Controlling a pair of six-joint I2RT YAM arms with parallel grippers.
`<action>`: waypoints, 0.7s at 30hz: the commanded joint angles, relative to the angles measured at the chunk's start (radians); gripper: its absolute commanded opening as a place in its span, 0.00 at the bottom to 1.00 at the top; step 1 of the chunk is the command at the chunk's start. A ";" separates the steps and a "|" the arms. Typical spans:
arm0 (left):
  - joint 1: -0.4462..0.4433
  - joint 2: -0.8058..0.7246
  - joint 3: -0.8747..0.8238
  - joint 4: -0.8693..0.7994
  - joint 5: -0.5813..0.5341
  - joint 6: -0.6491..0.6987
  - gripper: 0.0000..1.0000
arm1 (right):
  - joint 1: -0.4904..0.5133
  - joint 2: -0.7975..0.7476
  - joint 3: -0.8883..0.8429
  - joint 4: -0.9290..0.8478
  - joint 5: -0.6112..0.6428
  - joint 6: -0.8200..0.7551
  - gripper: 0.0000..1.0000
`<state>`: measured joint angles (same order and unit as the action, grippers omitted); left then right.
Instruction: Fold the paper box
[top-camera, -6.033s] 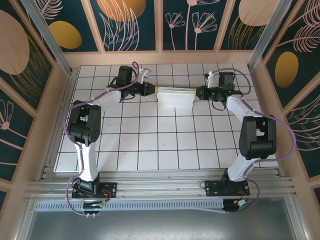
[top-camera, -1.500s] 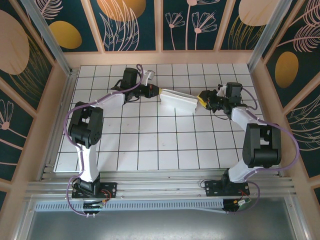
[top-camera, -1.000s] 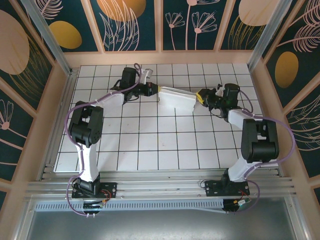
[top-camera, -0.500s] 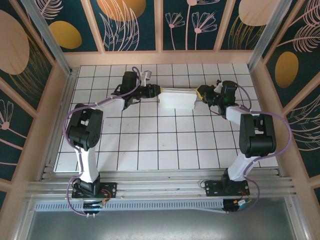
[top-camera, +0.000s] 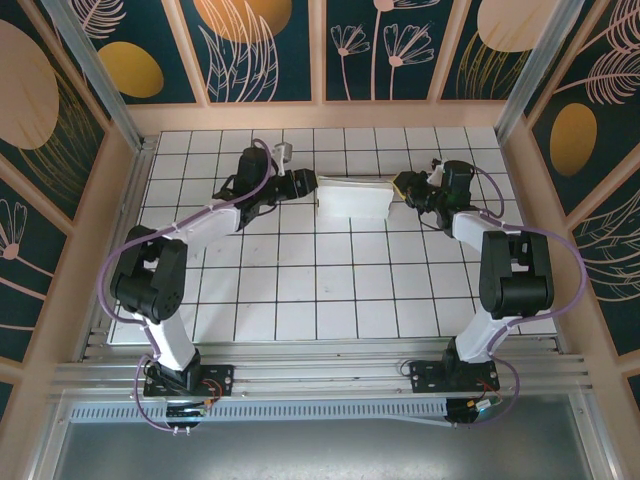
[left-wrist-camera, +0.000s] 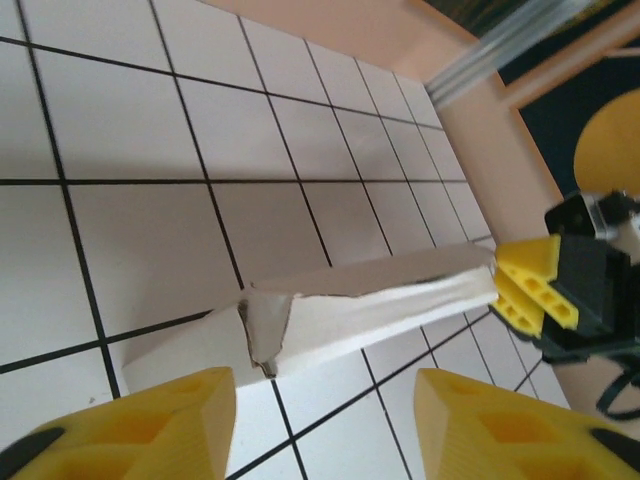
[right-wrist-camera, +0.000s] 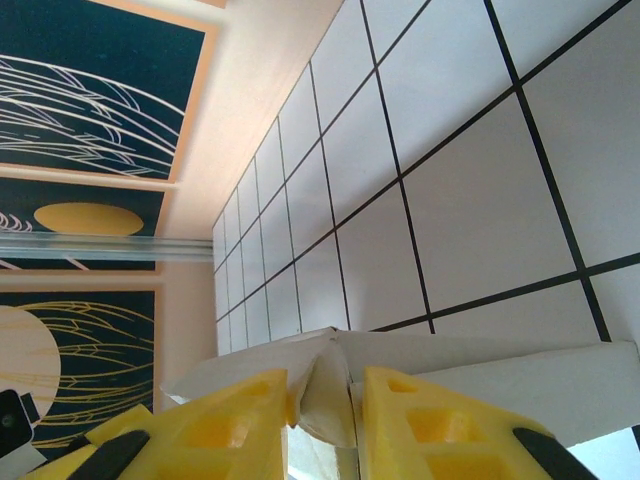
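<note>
The paper box (top-camera: 352, 198) is laid toward 12 o'clock on the gridded table (top-camera: 300, 290). At its 9 o'clock end the left gripper (left-wrist-camera: 322, 385) is spread, empty; at 3 o'clock a flap is pinched by the right gripper (right-wrist-camera: 325, 385), both arms outstretched.

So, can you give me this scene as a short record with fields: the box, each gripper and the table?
box: white, plain, its top edge well above the table, between the two grippers
left gripper: open, at the box's left end, no grip
right gripper: shut on a flap at the box's right end
table: white tiles, black grid lines
</note>
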<state>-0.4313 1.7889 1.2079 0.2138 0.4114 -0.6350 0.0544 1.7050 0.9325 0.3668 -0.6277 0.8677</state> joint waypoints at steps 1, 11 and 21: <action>0.002 0.025 0.061 -0.055 0.000 0.005 0.41 | 0.018 0.018 -0.028 -0.204 0.048 -0.037 0.25; -0.006 0.168 0.257 -0.293 0.055 0.166 0.36 | 0.031 0.025 -0.007 -0.219 0.044 -0.039 0.25; -0.006 0.203 0.260 -0.255 0.077 0.084 0.18 | 0.037 0.030 -0.004 -0.223 0.046 -0.038 0.25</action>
<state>-0.4320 1.9766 1.4525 -0.0277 0.4637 -0.5251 0.0666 1.7023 0.9550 0.3172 -0.6174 0.8497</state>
